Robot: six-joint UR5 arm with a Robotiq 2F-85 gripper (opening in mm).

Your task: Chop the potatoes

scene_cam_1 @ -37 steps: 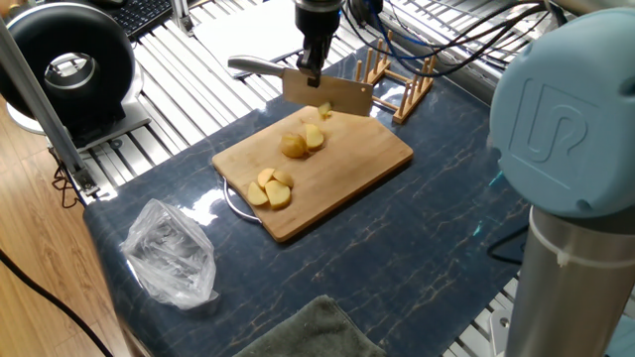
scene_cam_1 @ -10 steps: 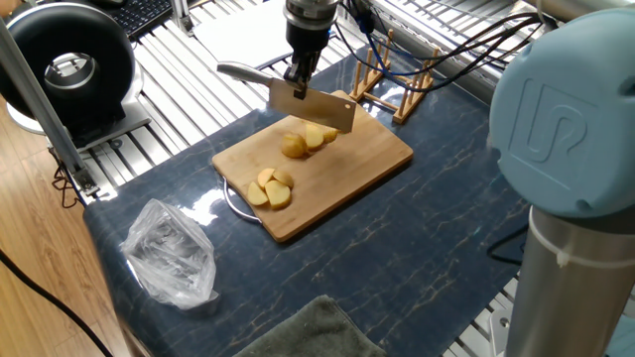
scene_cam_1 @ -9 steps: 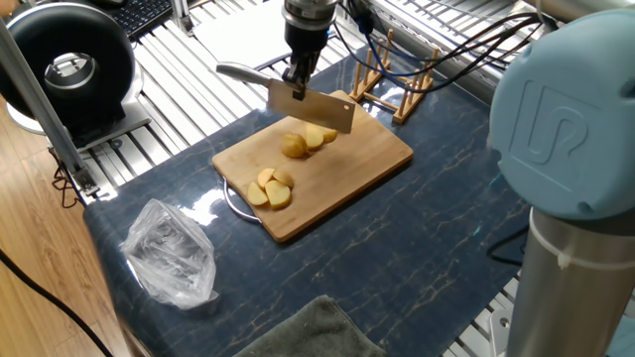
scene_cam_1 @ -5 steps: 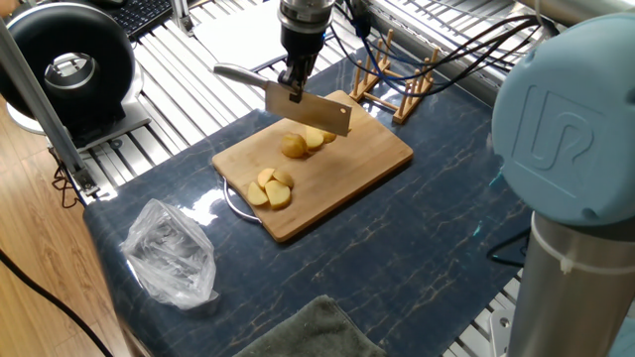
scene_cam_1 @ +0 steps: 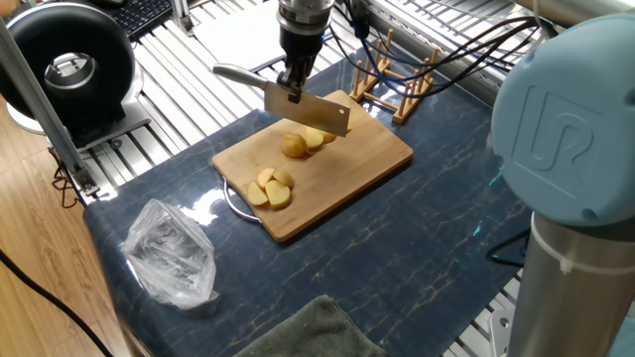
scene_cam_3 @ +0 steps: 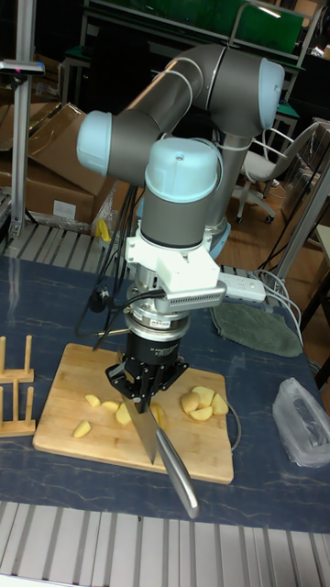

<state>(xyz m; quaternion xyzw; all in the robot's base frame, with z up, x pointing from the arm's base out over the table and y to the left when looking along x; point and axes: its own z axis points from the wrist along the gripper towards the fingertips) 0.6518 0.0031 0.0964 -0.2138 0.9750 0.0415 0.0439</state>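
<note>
Dark blue marbled sheeting covers the bench (scene_cam_1: 417, 248), and a bamboo board (scene_cam_1: 367, 164) lies across its middle. On the board the potatoes (scene_cam_1: 270, 188) sit in two groups: a cluster of pale-yellow pieces near the front edge, and a second lot, a rounded half with wedges beside it, under the blade nearer the far side. The gripper (scene_cam_1: 289, 83) comes straight down from the arm, its fingers (scene_cam_3: 135, 386) pinching a cleaver (scene_cam_1: 308, 111) near where blade meets handle. The broad blade hangs edge-down just above the far potato pieces; whether it touches them I cannot tell. A wooden rack (scene_cam_1: 397, 84) stands just beyond the board. A crumpled clear plastic bag (scene_cam_1: 171, 253) lies toward the bench's front corner, and a grey-green cloth (scene_cam_1: 308, 332) rests at the near edge.
</note>
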